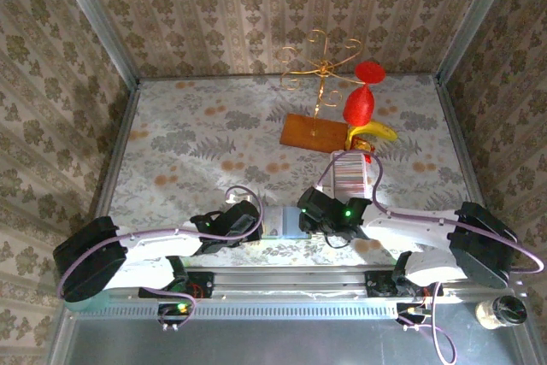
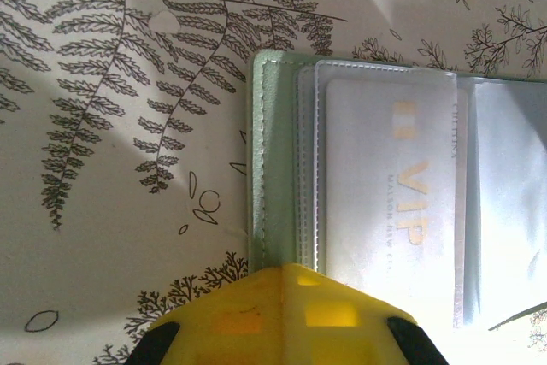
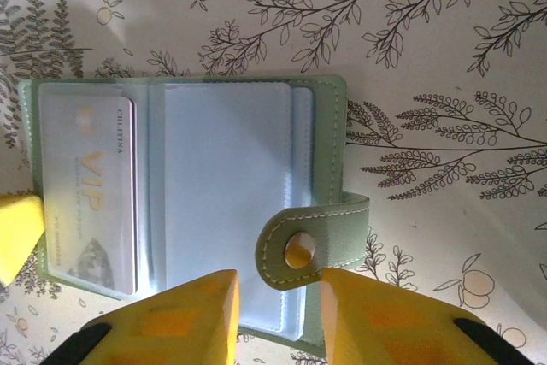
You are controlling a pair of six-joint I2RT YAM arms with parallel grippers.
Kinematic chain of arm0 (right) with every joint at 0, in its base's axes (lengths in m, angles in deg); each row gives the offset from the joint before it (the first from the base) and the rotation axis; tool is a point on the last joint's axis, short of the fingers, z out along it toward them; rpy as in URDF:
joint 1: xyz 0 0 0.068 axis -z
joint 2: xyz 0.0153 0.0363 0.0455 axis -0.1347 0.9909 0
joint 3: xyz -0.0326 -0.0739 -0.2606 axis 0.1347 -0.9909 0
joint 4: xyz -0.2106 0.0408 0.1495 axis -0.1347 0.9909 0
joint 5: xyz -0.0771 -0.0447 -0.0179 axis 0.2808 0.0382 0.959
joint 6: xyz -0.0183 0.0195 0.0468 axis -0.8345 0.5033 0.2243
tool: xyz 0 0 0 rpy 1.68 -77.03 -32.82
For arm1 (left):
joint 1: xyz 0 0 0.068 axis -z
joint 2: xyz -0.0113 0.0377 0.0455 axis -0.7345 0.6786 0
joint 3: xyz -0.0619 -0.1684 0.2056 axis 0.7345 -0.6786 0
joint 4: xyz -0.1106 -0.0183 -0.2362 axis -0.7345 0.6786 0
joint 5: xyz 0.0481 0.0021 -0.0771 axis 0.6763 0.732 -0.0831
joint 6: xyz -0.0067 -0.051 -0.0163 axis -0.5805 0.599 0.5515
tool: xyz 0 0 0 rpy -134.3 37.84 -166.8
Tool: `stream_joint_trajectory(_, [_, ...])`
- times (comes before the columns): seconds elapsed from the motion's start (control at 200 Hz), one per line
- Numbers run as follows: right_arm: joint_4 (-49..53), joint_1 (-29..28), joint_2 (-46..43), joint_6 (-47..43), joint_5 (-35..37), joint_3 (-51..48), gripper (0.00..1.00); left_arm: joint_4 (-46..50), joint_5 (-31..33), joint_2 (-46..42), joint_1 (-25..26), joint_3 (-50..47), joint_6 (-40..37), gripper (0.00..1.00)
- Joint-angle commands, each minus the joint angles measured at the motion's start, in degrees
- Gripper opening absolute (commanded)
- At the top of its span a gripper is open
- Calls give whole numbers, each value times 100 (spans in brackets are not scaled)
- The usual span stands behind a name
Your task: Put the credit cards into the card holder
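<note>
The right fingers (image 3: pixel 192 314) stand parted and grip nothing, with the snap tab (image 3: pixel 301 250) of the card holder (image 3: pixel 222 203) just off their tips. The left fingers (image 2: pixel 282 314) are clenched together over its opposite end. The holder lies open on the leaf-printed counter (image 3: pixel 444 40), with one pale card (image 3: pixel 90 185) in a clear pocket.

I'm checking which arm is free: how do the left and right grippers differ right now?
The left gripper is shut, fingers together; the right gripper has its fingers apart. The left gripper's tip is over the end of the card holder that holds the VIP card; the right gripper's gap faces the snap tab. Both have yellow fingers and sit low by the open holder.
</note>
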Motion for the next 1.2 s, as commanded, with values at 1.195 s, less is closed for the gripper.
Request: stream_joint_trajectory(1.195, [-158, -469, 967, 92, -1, 621, 44, 162, 98, 2, 124, -105, 121, 2])
